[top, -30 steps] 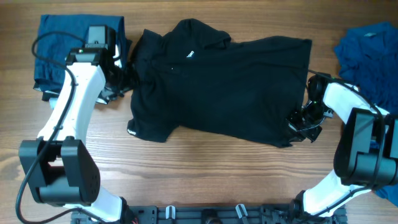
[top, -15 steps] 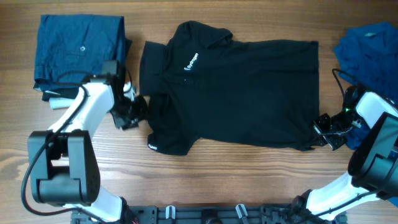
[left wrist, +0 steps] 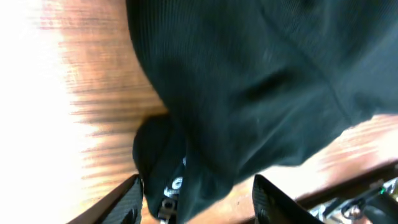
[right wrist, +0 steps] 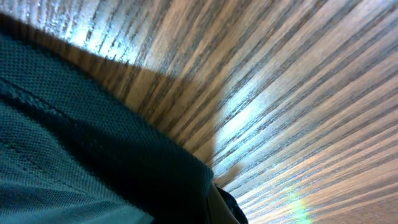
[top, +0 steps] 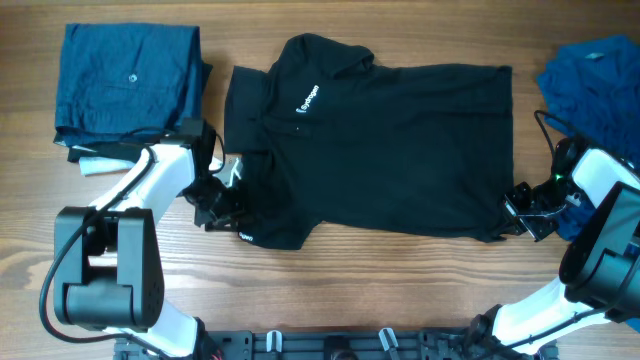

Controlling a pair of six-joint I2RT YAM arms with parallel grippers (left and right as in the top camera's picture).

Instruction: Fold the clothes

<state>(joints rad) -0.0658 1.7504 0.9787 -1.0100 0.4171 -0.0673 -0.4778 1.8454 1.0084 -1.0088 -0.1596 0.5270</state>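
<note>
The black shirt [top: 390, 150] lies spread flat across the middle of the table, collar to the upper left, with a white logo [top: 308, 98] on the chest. My left gripper [top: 225, 200] is at its lower left sleeve. In the left wrist view the gripper [left wrist: 199, 202] stands open, and the sleeve end [left wrist: 177, 180] with its white mark hangs between the fingers [left wrist: 127, 199]. My right gripper [top: 518, 212] sits at the shirt's lower right hem corner. In the right wrist view it [right wrist: 211, 205] is shut on the black fabric [right wrist: 93, 155].
A folded blue garment [top: 130, 80] lies at the back left on top of other folded pieces. A crumpled blue garment [top: 590, 85] lies at the far right, just behind my right arm. Bare wooden table [top: 380, 290] runs along the front.
A second ago the shirt was pulled right and flattened. Since then the left gripper has come down from the upper sleeve to the lower sleeve end. The right gripper has moved to the right.
</note>
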